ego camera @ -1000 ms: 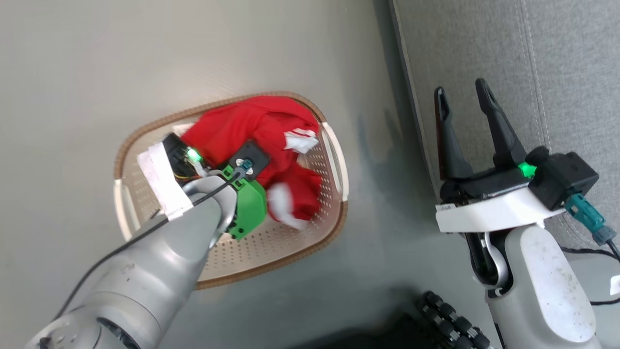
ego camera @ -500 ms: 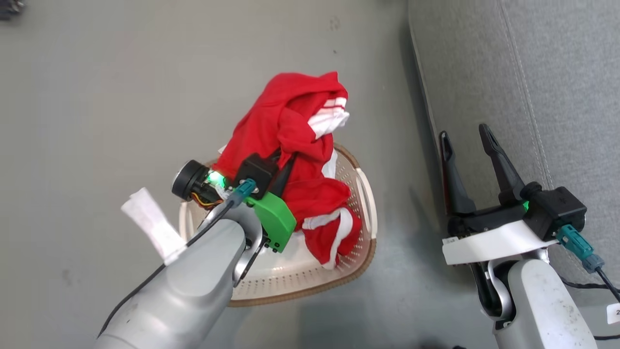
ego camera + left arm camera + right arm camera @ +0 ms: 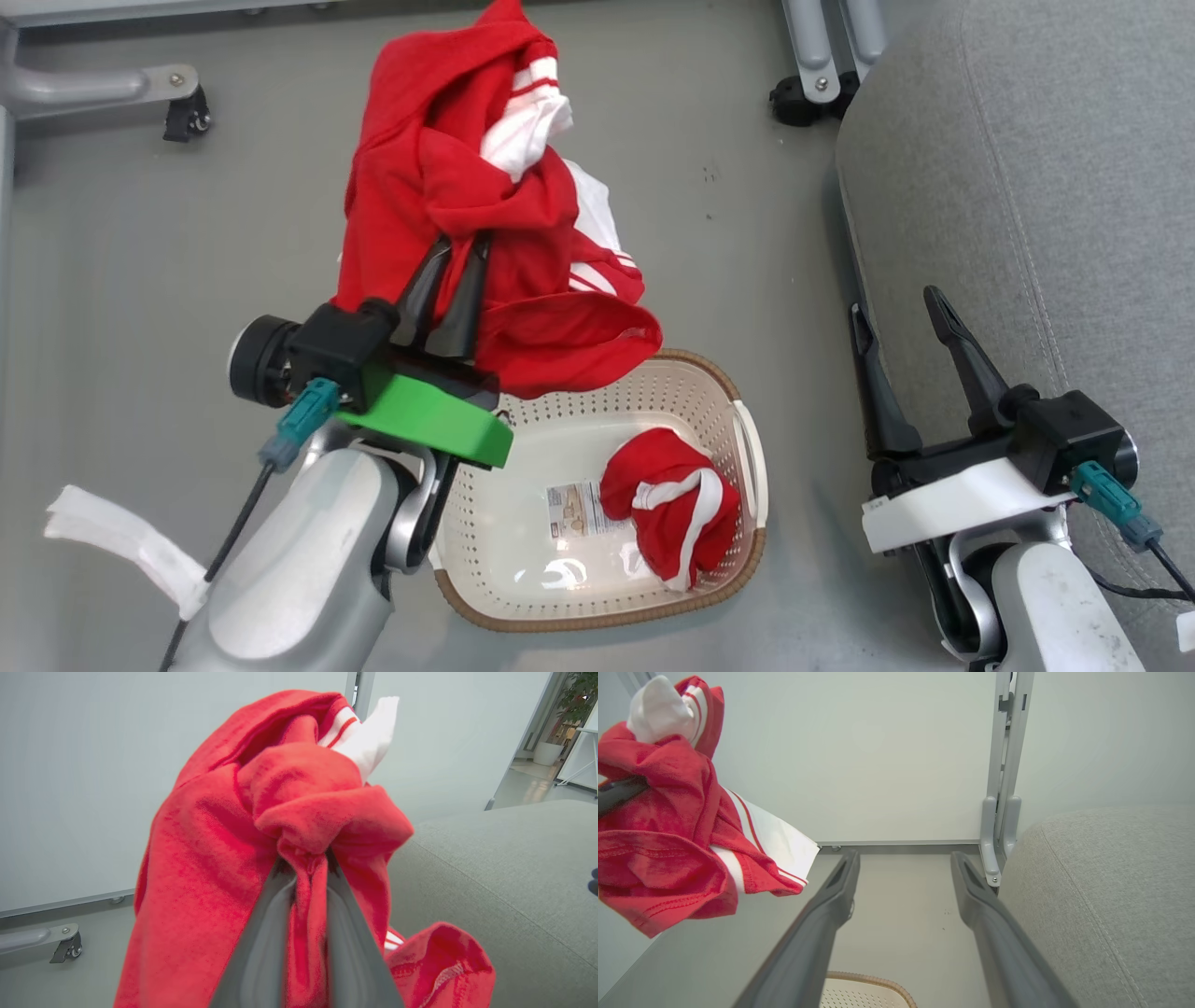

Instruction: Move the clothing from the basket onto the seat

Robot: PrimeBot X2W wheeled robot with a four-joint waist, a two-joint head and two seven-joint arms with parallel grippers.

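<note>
My left gripper (image 3: 459,247) is shut on a red garment (image 3: 448,187) with white striped trim, holding it up above the floor just beyond the basket. In the left wrist view the cloth (image 3: 243,835) bunches between my fingers (image 3: 261,942). The cream basket (image 3: 523,439) with its brown rim stands on the floor below. It holds a smaller red and white piece of clothing (image 3: 672,509) beside a label sticker (image 3: 577,509). My right gripper (image 3: 894,305) is open and holds nothing, next to the edge of the grey seat (image 3: 1027,187). The right wrist view shows that gripper (image 3: 906,856), the hanging garment (image 3: 654,835) and the seat (image 3: 1111,882).
Grey metal frames on casters stand at the far left (image 3: 187,112) and at the seat's far corner (image 3: 803,93). A pale wall panel (image 3: 878,742) closes the far side. A white tape strip (image 3: 121,541) hangs off my left forearm. Grey floor lies between basket and seat.
My left gripper has lifted the large red garment out of the basket and higher; a smaller red piece stays inside. The head view has shifted. The right gripper remains open.
</note>
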